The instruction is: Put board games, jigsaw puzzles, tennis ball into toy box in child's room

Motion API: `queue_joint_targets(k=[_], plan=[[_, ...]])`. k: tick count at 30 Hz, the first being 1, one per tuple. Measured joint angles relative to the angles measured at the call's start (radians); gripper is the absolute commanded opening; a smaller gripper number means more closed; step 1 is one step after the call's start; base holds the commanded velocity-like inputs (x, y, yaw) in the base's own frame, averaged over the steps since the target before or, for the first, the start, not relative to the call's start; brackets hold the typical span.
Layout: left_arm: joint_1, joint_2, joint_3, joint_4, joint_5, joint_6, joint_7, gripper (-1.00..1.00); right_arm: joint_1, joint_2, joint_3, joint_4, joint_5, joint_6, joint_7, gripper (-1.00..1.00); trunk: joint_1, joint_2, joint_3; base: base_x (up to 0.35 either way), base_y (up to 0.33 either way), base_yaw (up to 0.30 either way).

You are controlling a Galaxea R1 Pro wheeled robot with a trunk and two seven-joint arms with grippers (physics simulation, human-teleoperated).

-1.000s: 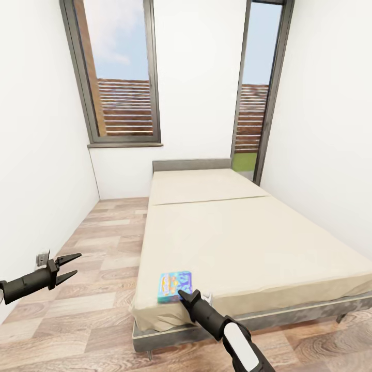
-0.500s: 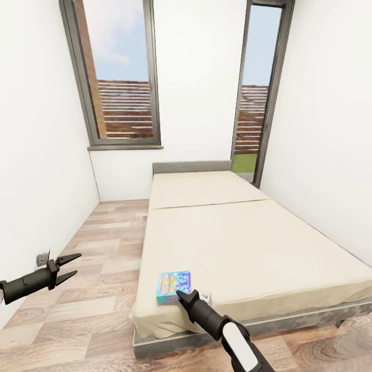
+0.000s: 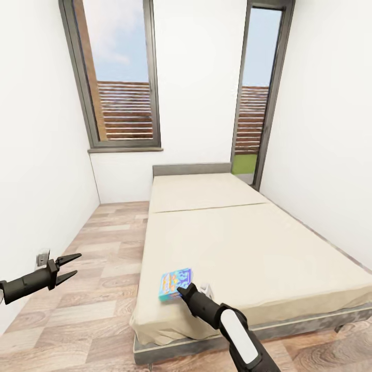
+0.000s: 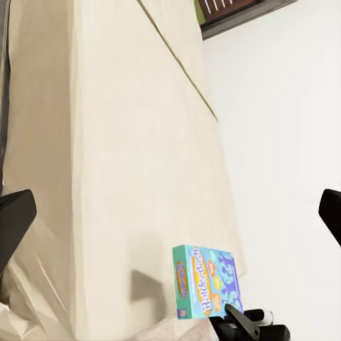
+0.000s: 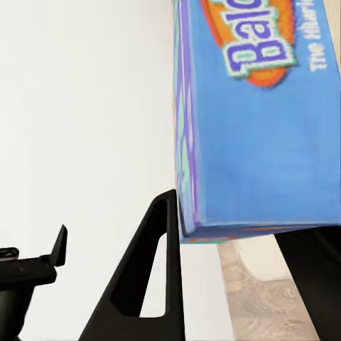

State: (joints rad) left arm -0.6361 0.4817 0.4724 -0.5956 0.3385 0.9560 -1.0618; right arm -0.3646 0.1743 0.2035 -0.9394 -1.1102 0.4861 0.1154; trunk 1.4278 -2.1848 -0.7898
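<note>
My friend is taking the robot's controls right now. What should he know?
Left gripper: open, holding nothing, out over the wood floor beside the bed.
Right gripper: at the near edge of the blue-teal board game; it has gripped the box.
The game is held up above the bed's near left corner.
Done: this game is picked up; nothing else can be confirmed from here.
Left: carry this game to the toy box; then the other toys.

The right gripper holds one blue-teal board game [image 3: 173, 283] above the beige bed's foot corner.
</note>
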Motion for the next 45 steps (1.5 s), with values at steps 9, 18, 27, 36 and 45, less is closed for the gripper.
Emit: queue_joint_targets(k=[9, 18, 27, 36, 45], plan=[[-0.001, 0.000, 0.000, 0.000, 0.000, -0.001, 0.000, 1.00, 0.000, 0.000, 0.232, -0.168, 0.013, -0.010, -0.088, -1.00, -0.035, 0.063, 0.028, 0.000, 0.000, 0.000], [-0.001, 0.001, 0.000, 0.000, 0.000, -0.002, 0.000, 1.00, 0.000, 0.000, 0.260, -0.189, 0.015, 0.008, -0.130, -1.00, -0.069, 0.126, 0.056, 0.000, 0.000, 0.000], [-0.001, 0.003, 0.000, 0.000, 0.000, -0.002, 0.000, 1.00, 0.000, 0.000, 0.308, -0.223, 0.156, 0.020, -0.015, -1.00, -0.104, 0.189, 0.085, 0.000, 0.000, 0.000], [-0.001, -0.038, -0.034, -0.028, -0.001, 0.016, -0.012, 1.00, -0.023, -0.046, 0.260, -0.269, 0.223, 0.053, 0.019, -1.00, -0.107, 0.196, 0.088, 0.000, 0.000, 0.000], [0.002, -0.031, 0.010, 0.004, -0.001, -0.009, -0.035, 1.00, -0.015, -0.098, 0.205, -0.226, 0.241, 0.002, -0.035, -1.00, -0.123, 0.224, 0.100, 0.000, 0.000, 0.000]])
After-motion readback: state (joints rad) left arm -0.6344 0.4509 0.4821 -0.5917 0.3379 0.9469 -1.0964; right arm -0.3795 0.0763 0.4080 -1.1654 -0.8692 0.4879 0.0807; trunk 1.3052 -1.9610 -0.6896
